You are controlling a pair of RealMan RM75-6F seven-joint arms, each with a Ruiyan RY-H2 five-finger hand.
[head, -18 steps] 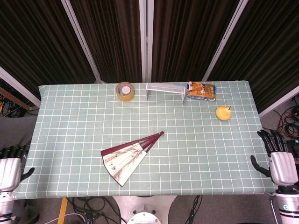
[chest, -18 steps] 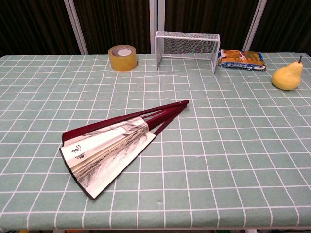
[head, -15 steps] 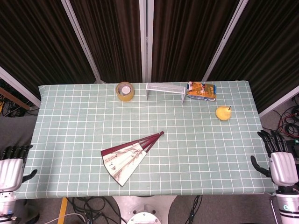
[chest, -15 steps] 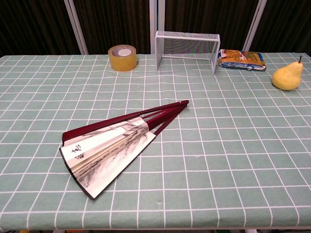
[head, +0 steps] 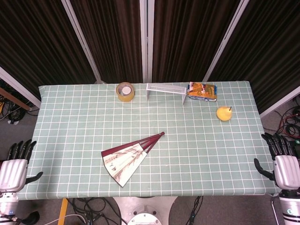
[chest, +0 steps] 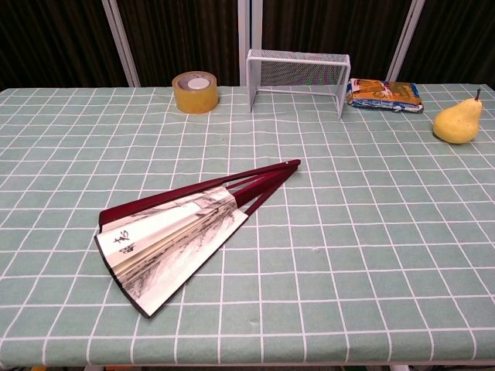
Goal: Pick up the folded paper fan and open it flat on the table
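The paper fan (head: 128,157) lies partly spread on the green checked tablecloth near the table's front edge, dark red ribs meeting at the upper right, white painted leaf at the lower left; the chest view shows the fan (chest: 174,232) close up. My left hand (head: 14,166) hangs off the table's left front corner, fingers apart, holding nothing. My right hand (head: 283,161) hangs off the right front corner, fingers apart and empty. Both hands are far from the fan and absent from the chest view.
At the back stand a roll of yellow tape (head: 125,91), a white wire rack (head: 165,91) and a colourful packet (head: 203,90). A yellow pear (head: 224,113) sits toward the right. The table's edge (head: 150,194) runs just in front of the fan.
Both hands have hardly moved. The fan and other objects have not moved.
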